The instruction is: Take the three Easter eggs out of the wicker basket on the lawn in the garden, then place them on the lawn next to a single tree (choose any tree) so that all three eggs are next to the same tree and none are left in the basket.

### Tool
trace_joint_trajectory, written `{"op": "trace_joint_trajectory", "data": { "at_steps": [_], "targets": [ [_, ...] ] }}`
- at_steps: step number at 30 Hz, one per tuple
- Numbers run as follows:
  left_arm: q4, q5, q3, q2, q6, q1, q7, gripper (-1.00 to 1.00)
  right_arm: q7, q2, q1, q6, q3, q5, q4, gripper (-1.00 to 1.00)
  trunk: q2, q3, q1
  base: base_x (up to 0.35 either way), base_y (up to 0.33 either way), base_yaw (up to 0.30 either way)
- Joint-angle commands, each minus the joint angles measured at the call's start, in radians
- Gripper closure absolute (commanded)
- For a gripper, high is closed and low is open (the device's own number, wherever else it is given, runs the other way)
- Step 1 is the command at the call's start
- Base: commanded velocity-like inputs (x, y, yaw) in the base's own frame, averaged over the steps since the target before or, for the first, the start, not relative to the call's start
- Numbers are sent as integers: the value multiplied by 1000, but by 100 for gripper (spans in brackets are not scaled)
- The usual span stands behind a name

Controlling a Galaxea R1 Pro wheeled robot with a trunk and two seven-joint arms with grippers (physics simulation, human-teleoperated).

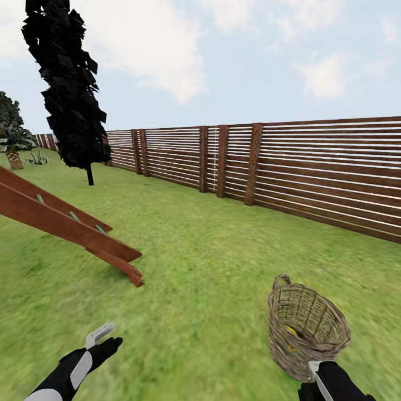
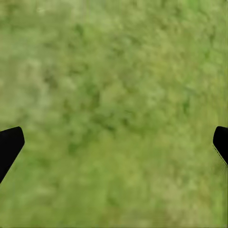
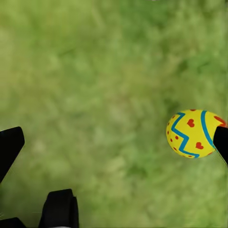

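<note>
scanning the yard: the lawn [image 1: 211,262] is seen running up to a brown slatted fence [image 1: 312,172], under a cloudy sky.
far left: a short palm [image 1: 14,146] is set at the fence corner; a near-black conifer [image 1: 69,83] stands just inside it. either fits the task, as any tree will do.
left of centre: slanted red-brown wooden beams [image 1: 67,225] are laid low over the grass, well apart from the basket.
left claw [image 1: 103,338]: it is held low over bare grass; in the left wrist view its dark fingertips [image 2: 9,145] are seen at opposite edges, so the jaws are spread wide with nothing between them. it is judged to be parked out of the way.
wicker basket [image 1: 306,328]: it stands upright on the lawn, close in front of the right arm; through the weave a yellow patch [image 1: 291,331] is glimpsed, judged to be at least one egg left inside. how many cannot be told.
right claw [image 1: 318,372]: it is held just beside the basket's near wall. in the right wrist view the tips are seen far apart, so it is wide and grips nothing.
easter egg [image 3: 192,134]: one egg is seen on the grass, touching or just beside one fingertip [image 3: 221,141], judged to be outside the basket; whether set down or about to be picked up cannot be told.
</note>
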Motion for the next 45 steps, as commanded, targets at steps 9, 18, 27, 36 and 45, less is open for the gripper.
{"op": "trace_joint_trajectory", "data": {
  "at_steps": [9, 18, 27, 36, 45],
  "targets": [
    [-1, 4, 7, -1, 7, -1, -4, -100, 3, -1, 0, 5, -4, 7, -2, -100, 0, -1, 0, 328, 1, 1],
    [-1, 4, 7, 0, 7, -1, -4, -100, 3, -1, 0, 5, -6, 6, -2, -100, 0, -1, 0, 153, 235, 0],
    [-1, 4, 7, -1, 7, -1, -4, -100, 3, -3, 0, 5, -7, 5, -3, -100, 0, -1, 0, 95, 325, 0],
    [-1, 4, 7, -1, 7, -1, -4, -100, 3, -4, 0, 5, -7, 5, -2, -100, 0, -1, 0, 269, 179, 0],
    [-1, 4, 7, -1, 7, -1, -4, -100, 10, -7, 0, 3, -7, -4, -2, -100, 0, -1, 0, 328, 6, -34]
  ]
}}
